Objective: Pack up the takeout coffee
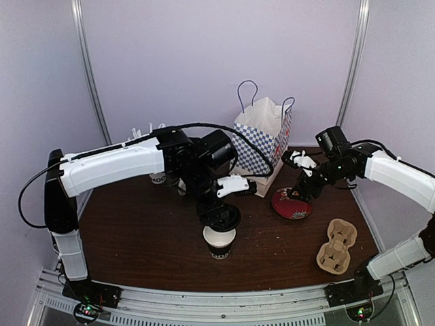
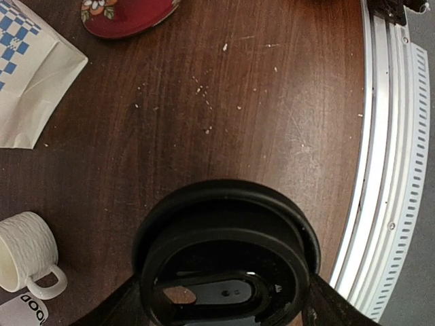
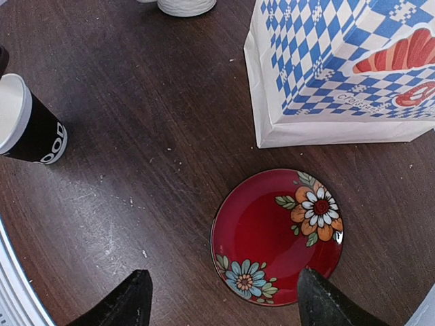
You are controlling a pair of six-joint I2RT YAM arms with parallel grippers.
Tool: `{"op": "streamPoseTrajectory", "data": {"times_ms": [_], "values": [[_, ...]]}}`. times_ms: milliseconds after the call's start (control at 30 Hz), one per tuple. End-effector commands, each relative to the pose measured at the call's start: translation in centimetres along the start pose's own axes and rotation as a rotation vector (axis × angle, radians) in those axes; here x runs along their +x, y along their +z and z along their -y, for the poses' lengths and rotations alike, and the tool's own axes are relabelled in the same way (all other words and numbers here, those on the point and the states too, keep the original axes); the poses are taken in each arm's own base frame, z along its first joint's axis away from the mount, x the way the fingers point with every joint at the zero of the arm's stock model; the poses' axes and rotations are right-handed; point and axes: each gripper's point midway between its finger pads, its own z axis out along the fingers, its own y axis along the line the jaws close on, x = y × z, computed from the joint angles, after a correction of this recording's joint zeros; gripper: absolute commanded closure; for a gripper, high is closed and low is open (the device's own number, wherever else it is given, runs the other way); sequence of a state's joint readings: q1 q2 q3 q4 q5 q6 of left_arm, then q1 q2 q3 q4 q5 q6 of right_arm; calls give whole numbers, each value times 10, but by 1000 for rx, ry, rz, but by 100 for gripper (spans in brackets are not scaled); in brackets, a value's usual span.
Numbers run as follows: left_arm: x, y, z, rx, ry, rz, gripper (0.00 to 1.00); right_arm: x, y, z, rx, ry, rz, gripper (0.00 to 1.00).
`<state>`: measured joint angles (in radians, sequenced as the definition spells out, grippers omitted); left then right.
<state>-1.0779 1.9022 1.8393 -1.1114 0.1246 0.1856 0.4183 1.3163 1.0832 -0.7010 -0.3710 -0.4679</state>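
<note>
As the left gripper hangs right over the takeout coffee, we can see what it is there for. Its jaws are clamped across the round black lid, and they stand wide apart only because the lid is wide. The lid sits just above the cup's white, open mouth.

The cup itself stands upright on the tabletop, in front of the checked paper bag and a little to its left, well apart from it. We judge the lid is held centred over the rim so it can be pressed straight down. With any tilt it would likely catch on one side and could tip the cup.

Now to the other arm. The right gripper is spread open with nothing between its fingers, hovering over the red flowered plate, which lies just beside the bag's near right corner. We read that as parked out of the left arm's way.

The cardboard cup carrier lies well apart from the bag, out to its near right, where a capped cup could be set down. A cream mug sits to the bag's left.

By our reckoning the packing is at an early stage: the coffee is uncapped and not yet in the carrier or the bag.
</note>
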Motion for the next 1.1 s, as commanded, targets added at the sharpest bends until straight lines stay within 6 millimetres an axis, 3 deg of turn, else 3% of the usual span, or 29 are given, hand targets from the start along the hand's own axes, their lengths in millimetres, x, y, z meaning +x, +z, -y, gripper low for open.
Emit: {"op": "streamPoseTrajectory", "data": {"times_ms": [0, 400, 1067], "values": [[7, 0, 7, 7, 40, -72, 24, -6, 1, -1, -17, -10, 36, 23], [22, 25, 0, -5, 31, -207, 24, -4, 5, -10, -65, -19, 39, 23], [25, 34, 13, 32, 40, -242, 24, 0, 11, -14, -98, -21, 25, 23]]}}
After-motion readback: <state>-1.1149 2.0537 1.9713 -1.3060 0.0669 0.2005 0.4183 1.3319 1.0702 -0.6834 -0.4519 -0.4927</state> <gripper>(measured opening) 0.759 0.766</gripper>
